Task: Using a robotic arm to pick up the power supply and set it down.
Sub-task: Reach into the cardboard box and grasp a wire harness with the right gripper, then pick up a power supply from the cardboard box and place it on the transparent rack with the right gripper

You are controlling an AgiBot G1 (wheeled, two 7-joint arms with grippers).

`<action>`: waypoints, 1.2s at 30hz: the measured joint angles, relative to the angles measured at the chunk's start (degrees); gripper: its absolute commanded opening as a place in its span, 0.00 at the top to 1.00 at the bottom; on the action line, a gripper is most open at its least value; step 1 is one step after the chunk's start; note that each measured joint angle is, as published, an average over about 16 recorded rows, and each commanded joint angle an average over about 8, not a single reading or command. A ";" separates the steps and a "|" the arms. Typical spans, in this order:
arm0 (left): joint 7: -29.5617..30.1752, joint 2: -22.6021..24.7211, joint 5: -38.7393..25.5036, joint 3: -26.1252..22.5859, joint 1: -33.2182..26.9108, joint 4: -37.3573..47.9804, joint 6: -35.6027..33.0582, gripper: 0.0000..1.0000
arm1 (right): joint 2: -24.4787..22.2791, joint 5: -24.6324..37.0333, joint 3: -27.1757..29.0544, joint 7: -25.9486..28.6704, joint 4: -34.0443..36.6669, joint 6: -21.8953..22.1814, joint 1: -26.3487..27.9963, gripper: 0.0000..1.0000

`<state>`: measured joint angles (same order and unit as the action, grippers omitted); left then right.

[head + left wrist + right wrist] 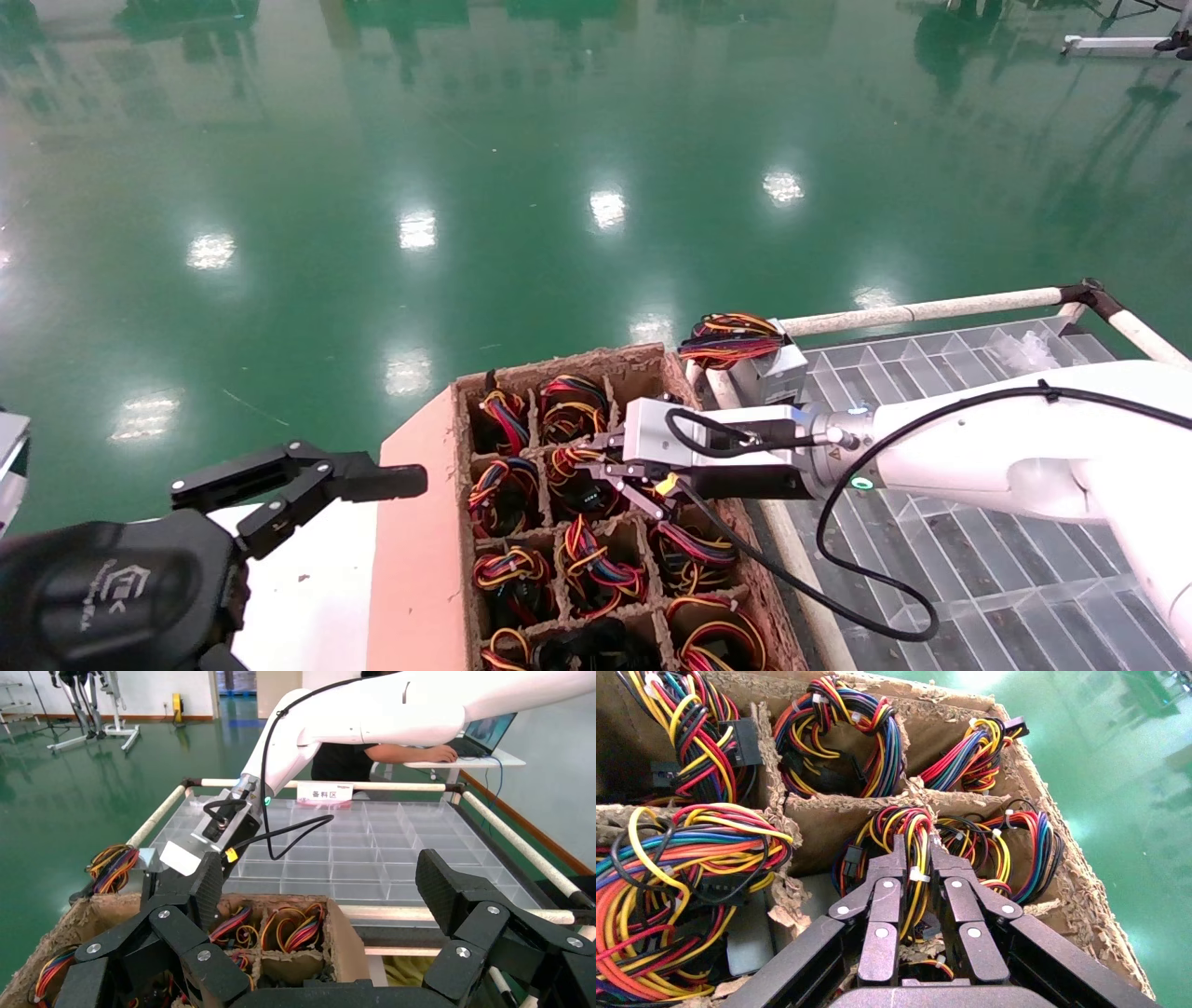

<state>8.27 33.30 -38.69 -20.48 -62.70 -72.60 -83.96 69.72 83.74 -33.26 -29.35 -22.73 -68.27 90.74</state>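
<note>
Reaching down at a slant into the crate (652,359), right gripper (917,855) seemingly pinches power supply's wire bundle (905,822).

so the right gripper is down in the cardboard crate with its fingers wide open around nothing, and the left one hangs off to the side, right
Not quite. The right gripper is in the cardboard crate, but its fingers are closed on a wire bundle, as the right wrist view shows. The left gripper does hang open beside the crate.

My head camera looks down from above on the cardboard crate (559,447); the left wrist camera faces it from farther back; the right wrist camera peers closely into its compartments.
</note>
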 measured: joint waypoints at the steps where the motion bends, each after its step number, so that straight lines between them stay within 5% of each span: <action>1: 0.00 0.00 0.00 0.00 0.00 0.00 0.00 0.00 | 0.01 -0.15 0.09 -0.05 0.25 -0.15 0.13 1.00; 16: -0.01 0.00 0.01 -0.01 0.00 0.00 0.00 0.00 | -3.38 -6.28 4.24 1.66 -1.38 -3.63 2.38 1.00; 36: -0.01 -0.01 0.02 -0.02 -0.01 0.00 0.01 0.00 | -12.69 -15.22 12.24 9.57 -19.52 -1.61 5.14 1.00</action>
<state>8.26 33.29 -38.67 -20.50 -62.70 -72.60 -83.95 57.03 68.52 -21.02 -19.79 -42.25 -69.87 95.89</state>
